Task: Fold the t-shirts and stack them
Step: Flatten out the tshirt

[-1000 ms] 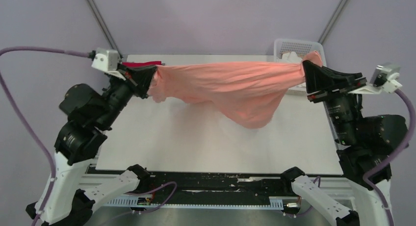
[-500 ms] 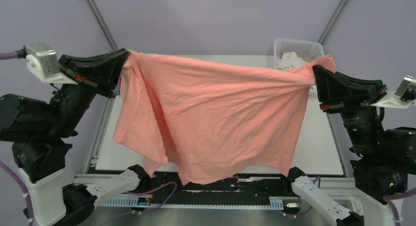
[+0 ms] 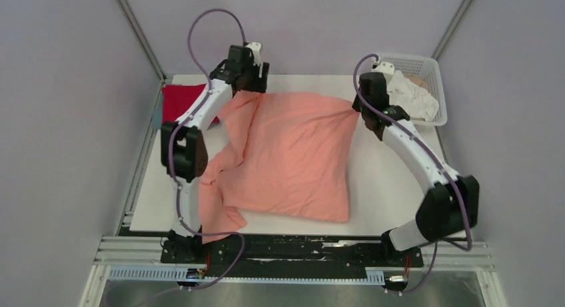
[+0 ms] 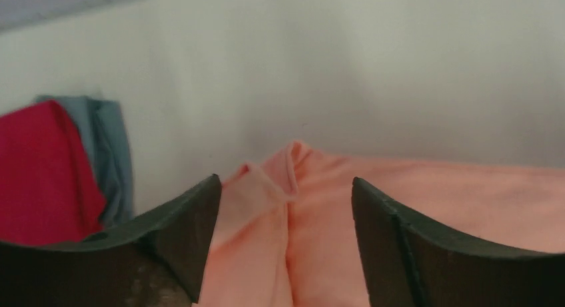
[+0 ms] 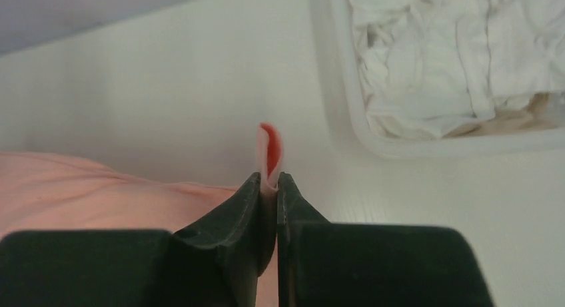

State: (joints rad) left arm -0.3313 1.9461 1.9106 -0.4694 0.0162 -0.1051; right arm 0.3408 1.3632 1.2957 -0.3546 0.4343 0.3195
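The salmon-pink t-shirt (image 3: 293, 160) lies spread on the white table, its near left part rumpled and hanging over the front edge. My left gripper (image 3: 247, 89) stands open at the shirt's far left corner; in the left wrist view its jaws (image 4: 285, 180) straddle a loose fold of the salmon cloth (image 4: 333, 240) without holding it. My right gripper (image 3: 358, 109) is at the far right corner, shut on a thin fold of the salmon shirt (image 5: 80, 187) that pokes up between the fingertips (image 5: 268, 180). A bright red t-shirt (image 3: 183, 100) lies on a grey-blue one (image 4: 110, 154) at the far left.
A white lattice basket (image 3: 433, 74) holding white cloth (image 5: 453, 54) stands at the far right corner, close to the right gripper. Bare table (image 3: 393, 180) shows to the right of the salmon shirt.
Both arms swung from holding the shirt up near the front to the far edge, laying it flat on the table. The left gripper opened and let go of its corner.
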